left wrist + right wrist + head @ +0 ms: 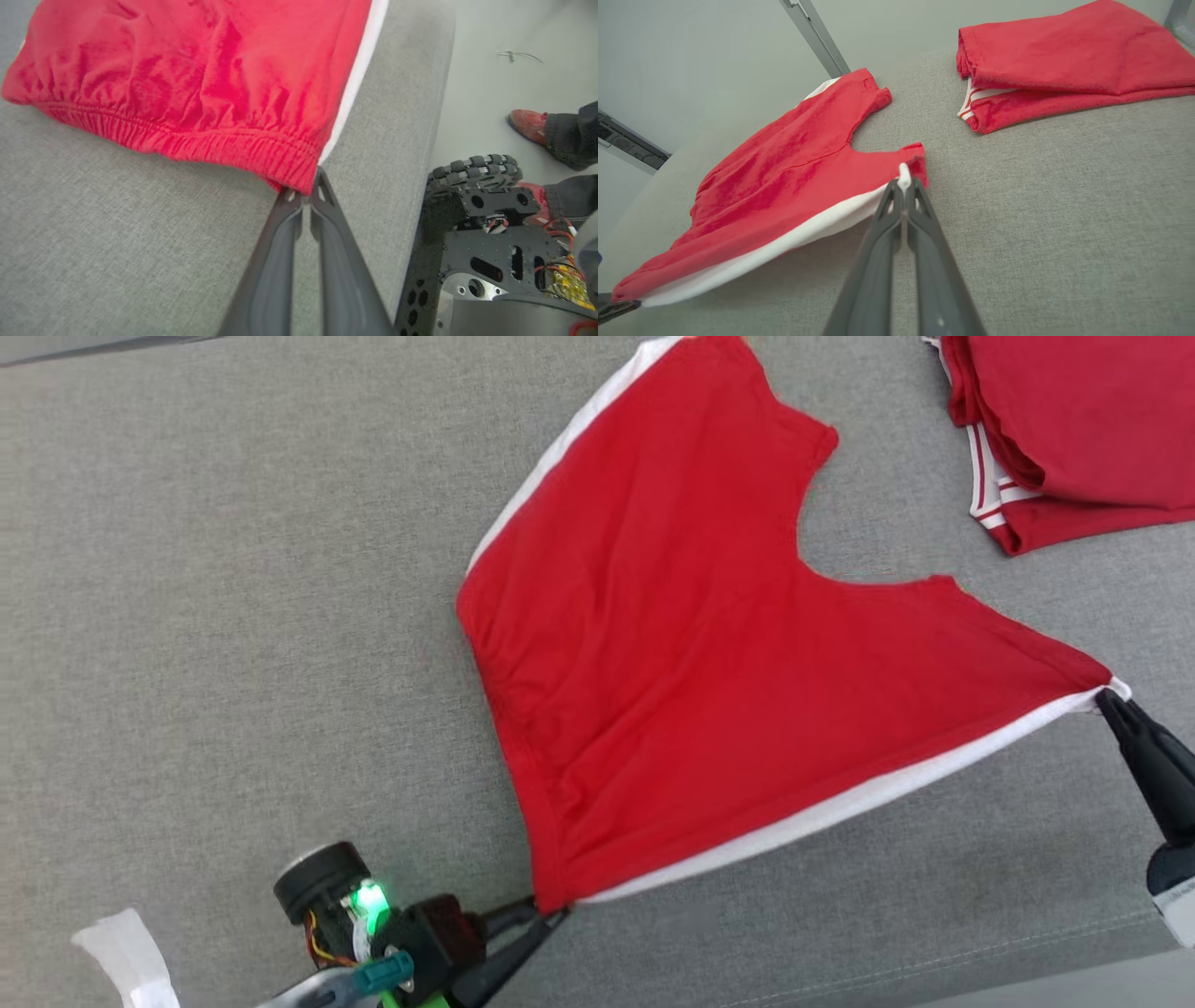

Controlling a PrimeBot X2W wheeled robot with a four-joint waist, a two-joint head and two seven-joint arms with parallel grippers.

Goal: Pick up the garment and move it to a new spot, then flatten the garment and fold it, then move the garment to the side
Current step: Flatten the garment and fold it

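You are looking down at the garment (709,644), a pair of red shorts with a white stripe down each side, which is lying spread out around the middle of the grey fabric-covered table (233,616). Your left claw (546,913) is clenching the corner of the gathered waistband where the near white stripe ends, its two dark fingers (280,242) pressing together on the cloth. Your right claw (1111,700) is pinching the other end of that same stripe, at the hem corner of the near leg, with both fingers closing tight on the white edge. Between the two claws the striped side is stretching in a straight, taut line, and in the right wrist view it is hanging slightly above the table with a shadow beneath it. The rest of the garment is resting on the table, and the far leg is pointing away from you toward the top edge of the head view. A folded pile of red clothes (1083,429) is sitting well apart from it to your right. A white strip of tape (126,952) is lying near your left arm. Beyond the table's edge, a person's red shoe (525,125) is standing on the floor beside your wheel (476,168).
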